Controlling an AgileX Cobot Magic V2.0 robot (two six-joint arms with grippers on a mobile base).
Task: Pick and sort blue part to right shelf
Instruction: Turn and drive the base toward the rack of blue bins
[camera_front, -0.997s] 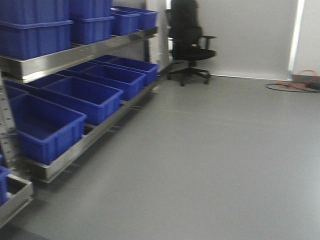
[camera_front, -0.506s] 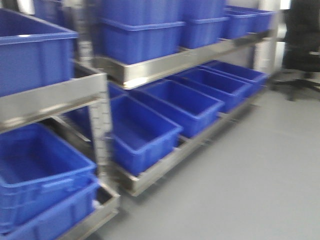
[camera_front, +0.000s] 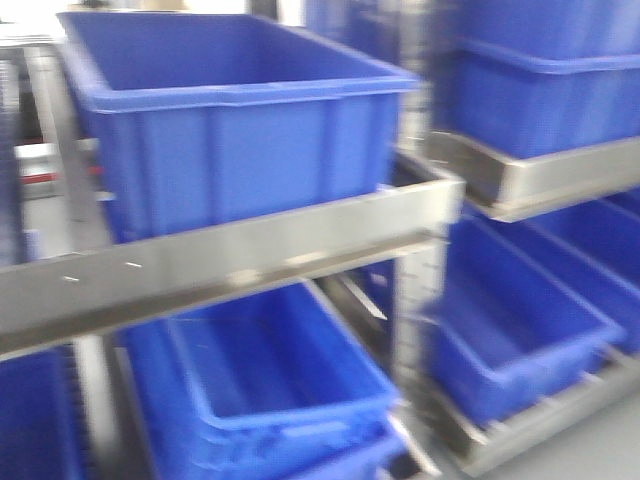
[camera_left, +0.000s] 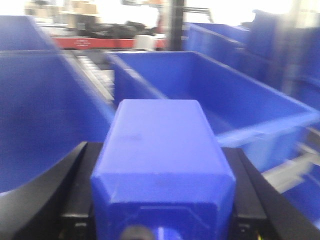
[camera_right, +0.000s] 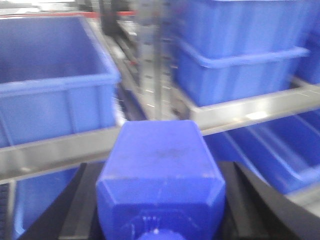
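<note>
My left gripper (camera_left: 160, 170) is shut on the blue part (camera_left: 160, 145), a blue block whose near end looks wide and squarish; black fingers (camera_left: 75, 175) press on both its sides. My right gripper (camera_right: 160, 180) is shut on a second blue block (camera_right: 160, 165) that shows a small round cap at its near end. The right shelf (camera_front: 250, 260), a steel-framed rack with large blue bins, fills the front view close ahead. It also shows in the left wrist view (camera_left: 290, 172) and the right wrist view (camera_right: 240, 110). All views are blurred.
A large open blue bin (camera_front: 230, 110) sits on the upper steel rail. Another bin (camera_front: 270, 380) lies below it. A steel upright (camera_front: 415, 290) splits this bay from the stacked bins (camera_front: 540, 90) on the right. Grey floor shows at the lower right corner.
The front view has swung left and closer to the rack. The office chair and open floor have left the view, and blue bins and steel rails now fill it.
</note>
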